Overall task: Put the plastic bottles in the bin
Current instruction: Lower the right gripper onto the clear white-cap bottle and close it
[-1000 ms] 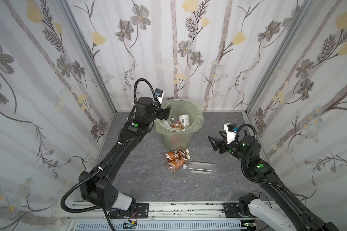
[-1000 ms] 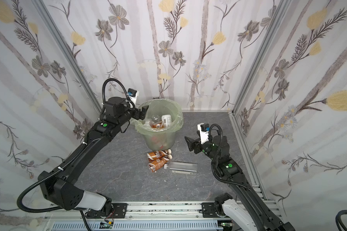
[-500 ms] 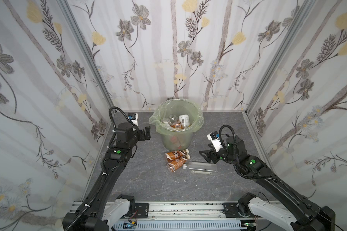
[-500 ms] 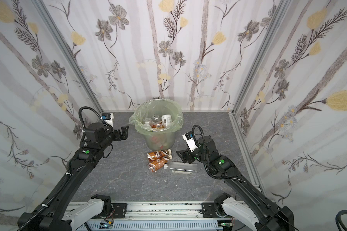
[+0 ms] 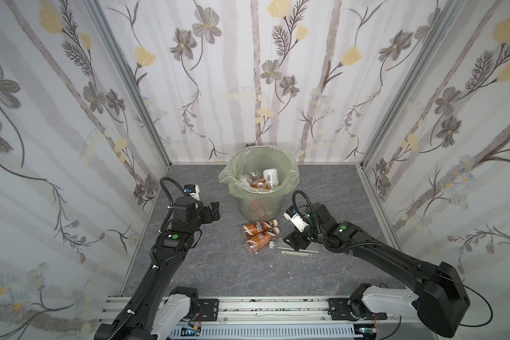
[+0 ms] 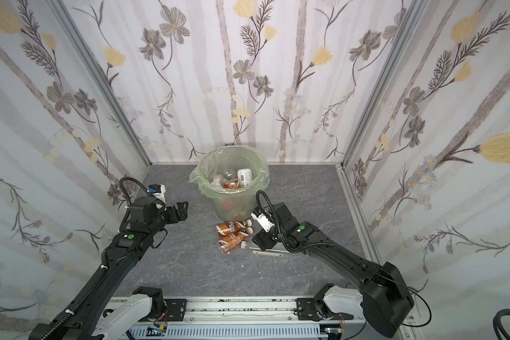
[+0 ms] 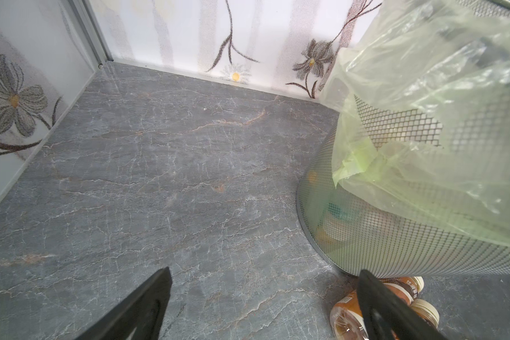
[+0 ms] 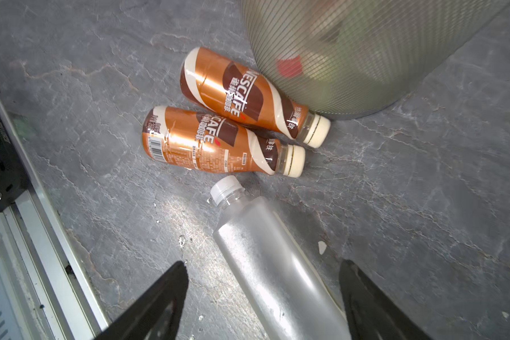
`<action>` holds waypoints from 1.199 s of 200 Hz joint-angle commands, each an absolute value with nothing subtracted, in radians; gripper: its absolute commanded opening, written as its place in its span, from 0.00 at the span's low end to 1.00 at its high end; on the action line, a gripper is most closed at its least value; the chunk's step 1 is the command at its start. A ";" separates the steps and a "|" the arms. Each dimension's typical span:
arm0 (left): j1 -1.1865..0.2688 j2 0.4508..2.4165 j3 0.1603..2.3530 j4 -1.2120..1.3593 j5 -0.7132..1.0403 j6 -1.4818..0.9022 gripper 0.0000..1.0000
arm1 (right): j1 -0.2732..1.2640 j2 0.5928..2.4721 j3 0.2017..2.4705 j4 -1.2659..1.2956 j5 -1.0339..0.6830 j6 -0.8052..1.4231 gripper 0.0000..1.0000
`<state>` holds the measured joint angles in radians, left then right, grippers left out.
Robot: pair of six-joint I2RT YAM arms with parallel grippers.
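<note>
Clear bottle (image 8: 277,279) between right gripper (image 8: 262,264) jaws

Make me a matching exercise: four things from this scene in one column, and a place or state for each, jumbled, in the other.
1 clear bottle
2 bin
3 left gripper
4 brown-labelled bottles

A lined with a green bag
B open, empty
C side by side at the bin's foot
D lying below the open right gripper

Pairs: 1-D, 2-A, 3-B, 4-C
</note>
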<state>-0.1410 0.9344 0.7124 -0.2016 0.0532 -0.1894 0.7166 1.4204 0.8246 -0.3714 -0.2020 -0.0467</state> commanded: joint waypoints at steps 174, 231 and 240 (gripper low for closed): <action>-0.116 0.915 0.717 -0.190 0.068 -0.214 1.00 | 0.859 1.795 0.956 -0.475 -0.047 -0.198 0.77; -0.109 0.905 0.729 -0.190 0.074 -0.215 1.00 | 0.880 1.807 0.989 -0.521 -0.072 -0.233 0.61; -0.109 0.904 0.727 -0.190 0.074 -0.217 1.00 | 0.883 1.799 0.996 -0.531 -0.086 -0.238 0.57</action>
<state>-0.1123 0.9081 0.7189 -0.2001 0.0723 -0.2096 0.8772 1.8080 0.9760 -0.5133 -0.0475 -0.2043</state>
